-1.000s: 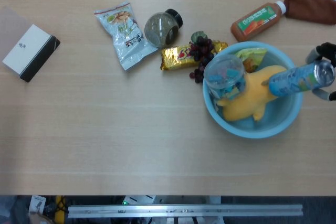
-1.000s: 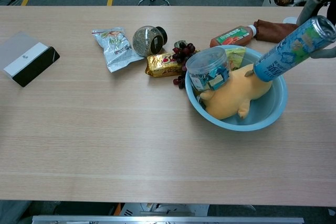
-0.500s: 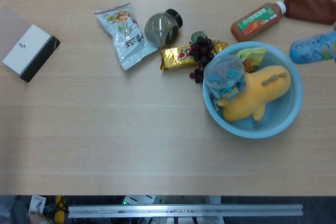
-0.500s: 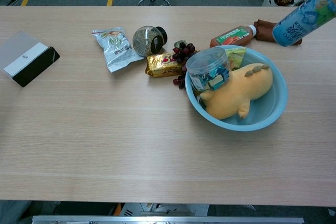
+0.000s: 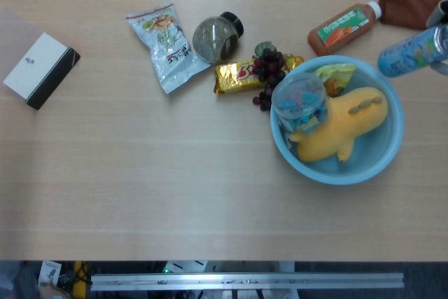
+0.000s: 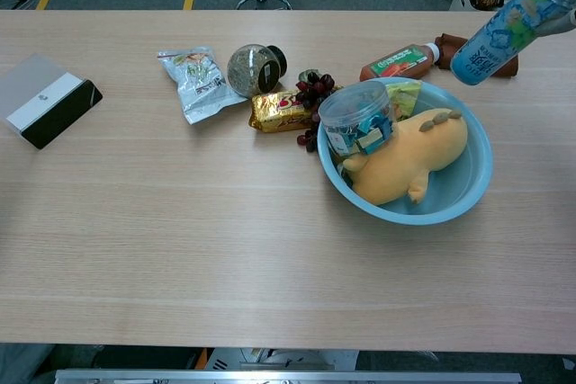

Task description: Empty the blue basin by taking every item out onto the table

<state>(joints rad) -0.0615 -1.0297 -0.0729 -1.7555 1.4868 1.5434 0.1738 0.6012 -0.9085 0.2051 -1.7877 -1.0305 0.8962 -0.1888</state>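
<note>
The blue basin (image 5: 336, 176) stands right of centre on the table, also in the chest view (image 6: 409, 215). Inside lie a yellow plush toy (image 5: 339, 127), a clear jar of blue candies (image 5: 301, 103) and a yellow-green snack packet (image 5: 334, 75). My right hand (image 5: 442, 13) shows only at the frame's right edge and grips a blue drink can (image 5: 409, 52). The can (image 6: 508, 15) hangs tilted in the air above the table, just past the basin's far right rim. My left hand is out of both views.
An orange bottle (image 5: 343, 27) and a brown cloth (image 5: 409, 6) lie behind the basin. Grapes (image 5: 269, 75), a gold packet (image 5: 238, 76), a seed jar (image 5: 213, 38) and a snack bag (image 5: 164, 43) lie to its left. A black-and-white box (image 5: 38, 68) sits far left.
The right hand has carried the blue can level from over the basin back and to the right, off the plush toy. Nothing else moved.
</note>
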